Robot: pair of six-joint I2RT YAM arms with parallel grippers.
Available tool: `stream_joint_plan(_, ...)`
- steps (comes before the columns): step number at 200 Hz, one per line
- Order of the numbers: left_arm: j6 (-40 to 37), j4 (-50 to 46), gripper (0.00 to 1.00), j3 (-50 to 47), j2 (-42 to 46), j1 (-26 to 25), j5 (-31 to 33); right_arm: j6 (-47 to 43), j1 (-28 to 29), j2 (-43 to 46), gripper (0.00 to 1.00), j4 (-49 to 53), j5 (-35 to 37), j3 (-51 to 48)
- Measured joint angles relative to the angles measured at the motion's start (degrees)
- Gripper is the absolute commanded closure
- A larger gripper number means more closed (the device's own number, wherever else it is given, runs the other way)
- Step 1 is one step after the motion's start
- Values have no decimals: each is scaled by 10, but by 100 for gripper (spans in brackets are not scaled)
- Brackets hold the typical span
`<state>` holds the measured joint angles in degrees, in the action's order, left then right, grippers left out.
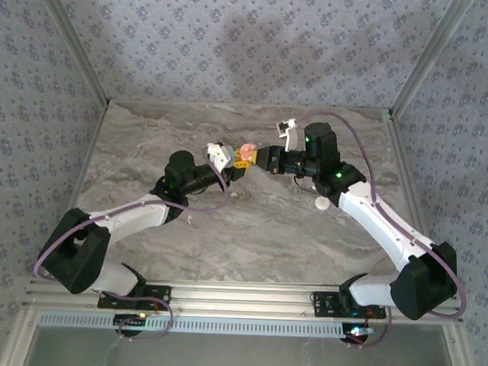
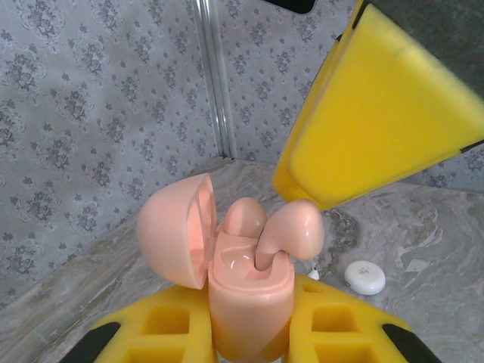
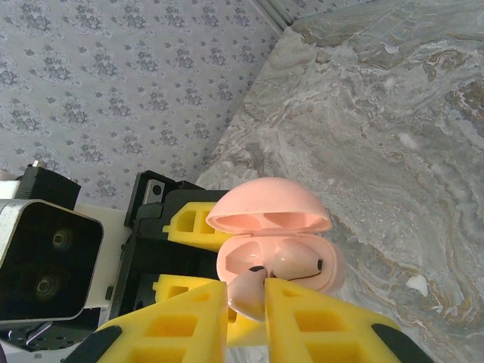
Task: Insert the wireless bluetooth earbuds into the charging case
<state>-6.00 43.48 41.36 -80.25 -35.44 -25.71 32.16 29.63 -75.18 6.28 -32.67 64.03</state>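
Observation:
My left gripper (image 2: 249,336) is shut on the pink charging case (image 2: 249,291), holding it upright above the table with its lid (image 2: 172,231) swung open. One pink earbud (image 2: 243,218) sits in the far seat. The other earbud (image 2: 296,229) has its stem partly down in the near seat. In the right wrist view that earbud (image 3: 247,291) is pinched between the yellow fingers of my right gripper (image 3: 246,306), just in front of the case (image 3: 333,265). From above, the two grippers (image 1: 237,164) (image 1: 265,160) meet at the case (image 1: 247,151) mid-table.
A round white puck (image 1: 322,204) lies on the marble table (image 1: 250,240) under the right arm, also seen as the puck (image 2: 364,277) beside a tiny white piece (image 2: 313,274). Patterned walls close in three sides.

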Motion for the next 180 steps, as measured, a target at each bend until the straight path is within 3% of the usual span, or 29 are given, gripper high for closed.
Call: stream_joint_plan(180,0,0,88,0,0,0,11,0,12,0,80,-1,-8,1)
